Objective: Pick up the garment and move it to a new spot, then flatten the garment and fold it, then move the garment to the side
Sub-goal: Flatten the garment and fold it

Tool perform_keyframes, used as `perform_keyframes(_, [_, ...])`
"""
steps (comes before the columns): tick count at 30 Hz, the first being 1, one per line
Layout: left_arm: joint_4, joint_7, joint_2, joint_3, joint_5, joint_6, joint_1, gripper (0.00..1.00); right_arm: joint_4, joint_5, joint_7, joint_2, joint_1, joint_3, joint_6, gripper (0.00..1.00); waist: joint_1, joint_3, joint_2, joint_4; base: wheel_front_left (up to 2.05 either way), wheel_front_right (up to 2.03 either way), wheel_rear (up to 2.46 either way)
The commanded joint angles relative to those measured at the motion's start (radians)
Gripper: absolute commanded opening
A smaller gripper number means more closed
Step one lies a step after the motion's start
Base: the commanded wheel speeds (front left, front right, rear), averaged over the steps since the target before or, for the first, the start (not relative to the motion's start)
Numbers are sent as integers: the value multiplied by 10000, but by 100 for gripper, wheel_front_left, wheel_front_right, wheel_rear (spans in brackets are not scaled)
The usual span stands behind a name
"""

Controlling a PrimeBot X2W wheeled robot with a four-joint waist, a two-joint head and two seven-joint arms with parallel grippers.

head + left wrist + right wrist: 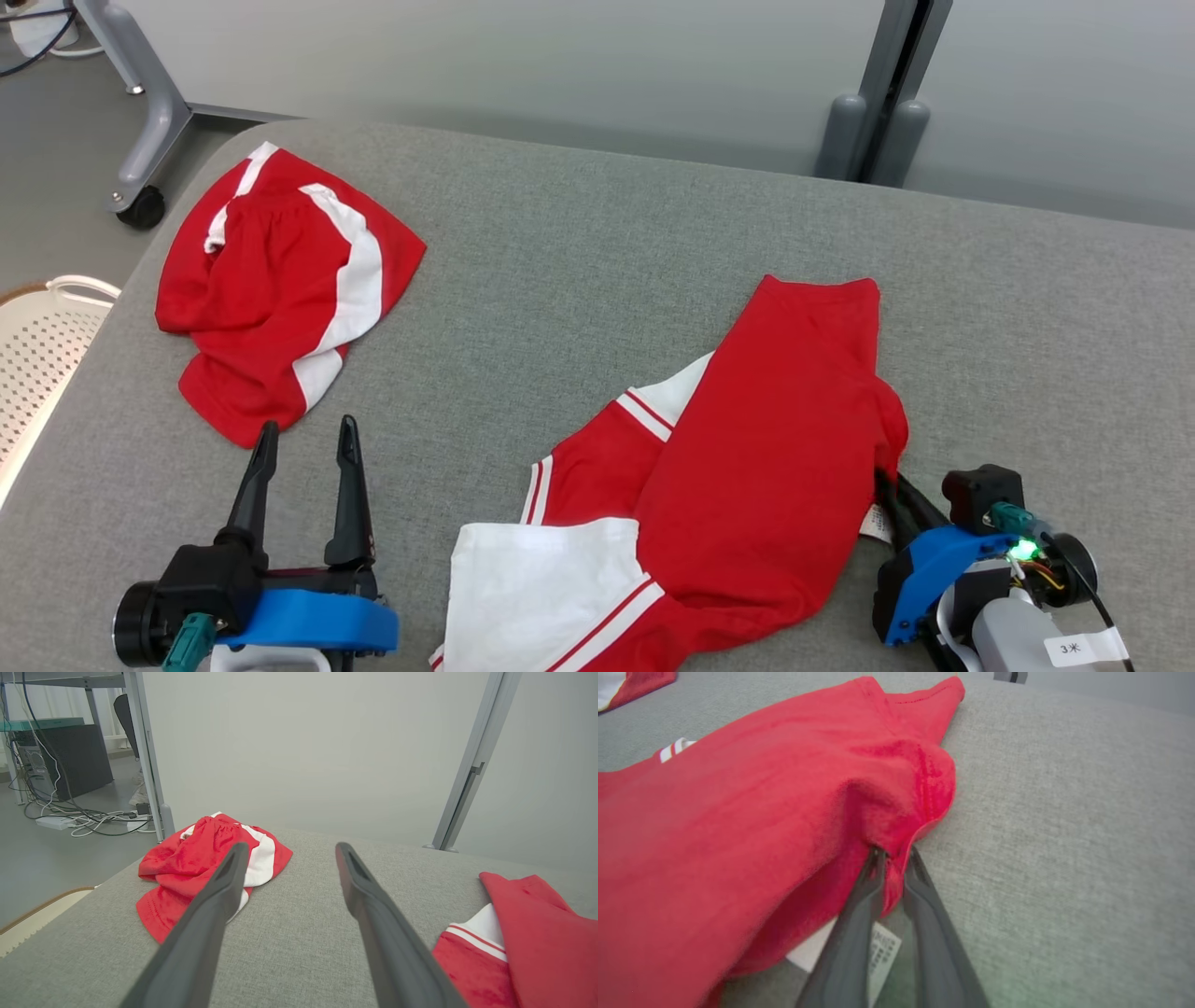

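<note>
A: Where's the shirt (766, 448) lying?
B: On the table (579, 243), by my right side. My right gripper (895, 856) is pinching its edge; my left gripper (308, 425) is hanging spread, well apart.

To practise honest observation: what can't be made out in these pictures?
- Head view: red shirt, lower part cut off by the bottom edge.
- Right wrist view: care label, print too small, partly behind the right gripper.
- Left wrist view: red shorts, partly covered by the left gripper.
- Head view: white basket, cut by the left edge.
</note>
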Motion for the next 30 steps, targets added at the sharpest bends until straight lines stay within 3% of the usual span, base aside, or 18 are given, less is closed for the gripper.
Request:
perform_keyframes(1, [5,-26,-9,46,-19,25,-1,100,55,68,-107,-121,-122,10,2,0,-1,-50,-2,-43,0,0,0])
perform_keyframes(9, [74,-26,-6,107,-6,25,410,100,-542,425,-531,-1155,512,-13,2,0,-1,-703,-2,-594,0,0,0])
perform_keyframes(20, [102,-26,-6,95,5,-20,626,100,-2925,1041,-24,-2906,2642,-1004,2,0,-1,-1092,-2,-1436,0,0,0])
perform_keyframes(24, [120,-26,-2,105,38,-26,684,100,-3531,1271,464,-2781,3443,-1628,2,0,-1,-1208,-2,-1587,0,0,0])
perform_keyframes(25, [126,-26,-6,117,34,-26,707,100,-3763,1322,524,-2662,3578,-1789,2,39,-1,-1249,-2,-1625,0,0,0])
perform_keyframes(26, [133,-28,-5,120,30,-31,728,100,-3994,1316,603,-2593,3733,-1904,2,100,-1,-1279,-2,-1653,0,0,0])
perform_keyframes(30, [163,-28,-8,195,80,-73,835,100,-4986,1289,575,-2119,4109,-2289,2,100,-1,-1448,-2,-1767,0,0,0])
